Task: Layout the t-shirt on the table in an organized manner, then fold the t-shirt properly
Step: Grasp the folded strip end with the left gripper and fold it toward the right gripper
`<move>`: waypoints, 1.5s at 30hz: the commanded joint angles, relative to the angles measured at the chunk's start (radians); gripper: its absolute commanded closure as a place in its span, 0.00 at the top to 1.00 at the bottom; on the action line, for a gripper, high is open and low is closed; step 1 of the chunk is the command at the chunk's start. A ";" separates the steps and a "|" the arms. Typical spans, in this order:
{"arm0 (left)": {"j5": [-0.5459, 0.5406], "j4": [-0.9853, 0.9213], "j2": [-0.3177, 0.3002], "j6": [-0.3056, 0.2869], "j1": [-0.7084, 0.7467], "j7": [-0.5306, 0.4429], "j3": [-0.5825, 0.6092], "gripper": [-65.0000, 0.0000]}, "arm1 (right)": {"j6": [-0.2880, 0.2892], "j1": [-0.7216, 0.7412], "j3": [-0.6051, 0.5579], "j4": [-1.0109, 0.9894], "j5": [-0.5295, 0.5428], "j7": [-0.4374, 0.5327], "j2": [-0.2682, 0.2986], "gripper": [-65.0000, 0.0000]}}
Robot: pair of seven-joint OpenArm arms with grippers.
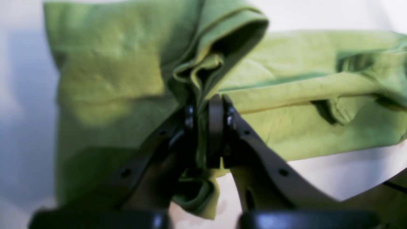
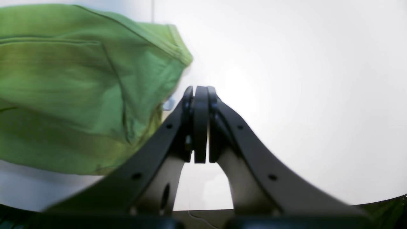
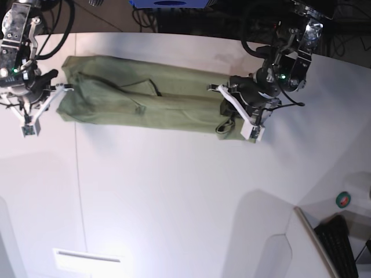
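Observation:
The olive-green t-shirt (image 3: 145, 101) lies on the white table (image 3: 174, 197) as a long strip folded lengthwise, running left to right. My left gripper (image 3: 233, 116) is at the strip's right end, shut on a bunched fold of the t-shirt (image 1: 210, 60). In the left wrist view the cloth passes between the closed fingers of the gripper (image 1: 203, 109). My right gripper (image 3: 37, 114) is at the strip's left end, just off the cloth. In the right wrist view it (image 2: 201, 92) is shut and holds nothing, with the t-shirt (image 2: 79, 92) to its left and bare table (image 2: 286, 79) ahead.
A thin seam line (image 3: 76, 191) runs down the table's left part. A white label (image 3: 87, 259) lies near the front edge. A green tape roll (image 3: 344, 200) and a dark keyboard (image 3: 343, 238) sit on the table at the lower right. Cables hang behind the far edge.

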 commanded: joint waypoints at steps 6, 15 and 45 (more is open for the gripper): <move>-0.010 -0.095 0.061 -0.008 -0.057 -0.016 0.018 0.00 | 0.002 0.007 0.004 0.020 0.001 -0.016 0.011 0.00; -0.010 -0.110 0.097 -0.008 -0.077 -0.016 0.020 0.00 | 0.002 0.008 0.004 0.020 0.001 -0.018 0.011 0.00; -0.010 -0.112 0.090 -0.008 -0.077 -0.014 0.090 0.00 | 0.002 0.007 0.004 0.020 0.001 -0.019 0.011 0.00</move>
